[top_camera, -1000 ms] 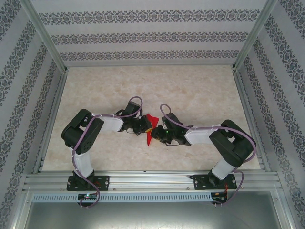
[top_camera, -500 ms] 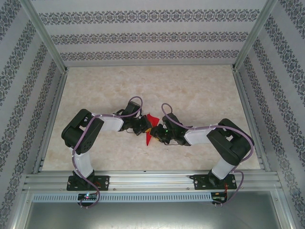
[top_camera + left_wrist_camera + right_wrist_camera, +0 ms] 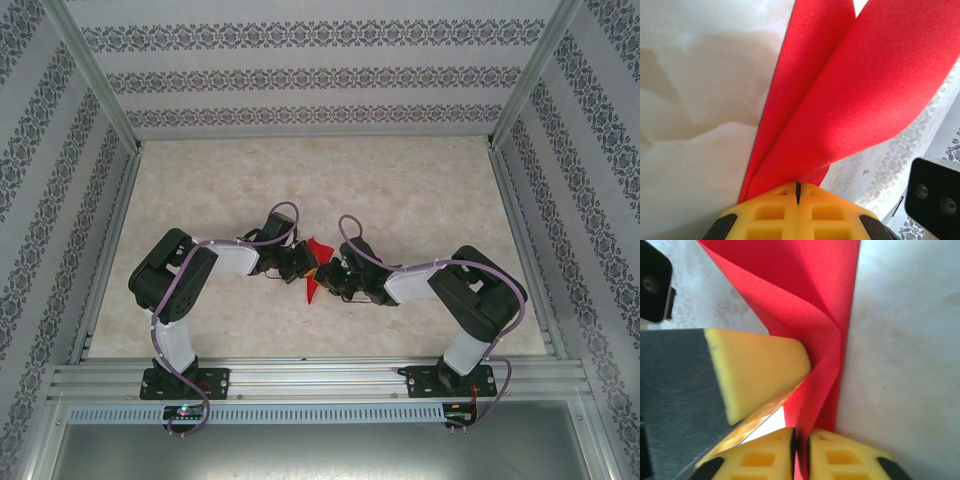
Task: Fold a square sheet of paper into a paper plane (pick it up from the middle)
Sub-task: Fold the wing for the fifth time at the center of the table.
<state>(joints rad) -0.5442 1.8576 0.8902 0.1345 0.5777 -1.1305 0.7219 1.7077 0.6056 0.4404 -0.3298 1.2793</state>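
- At mid-table, between the two arms: square sheet of paper (image 3: 317,251), partly folded into red flaps, held by both grippers at once.
- Left gripper (image 3: 797,193) pressed together on a pointed end of the sheet, with two layers fanning away from the seam of its pads.
- Right gripper (image 3: 800,444) closed to a thin slit on a folded edge, red showing between the pads. Pinching the same sheet from the right, just beside the left one's yellow finger.
- Likely trouble: two grips very near each other on thin paper, so any pull apart or twist out of step could tear it or set a crease off-line.
- Also possible: a shallow bite at the point slipping free, letting the flaps spring open.
- Crowded fingers liable to knock one another and jolt the fold.
- Table (image 3: 420,190): pale, marbled, smooth-looking, offering little friction against a sliding sheet.
- Around it: walls (image 3: 300,80) papered in grey floral bands, with aluminium frame (image 3: 320,378) along the near edge and up the corners.
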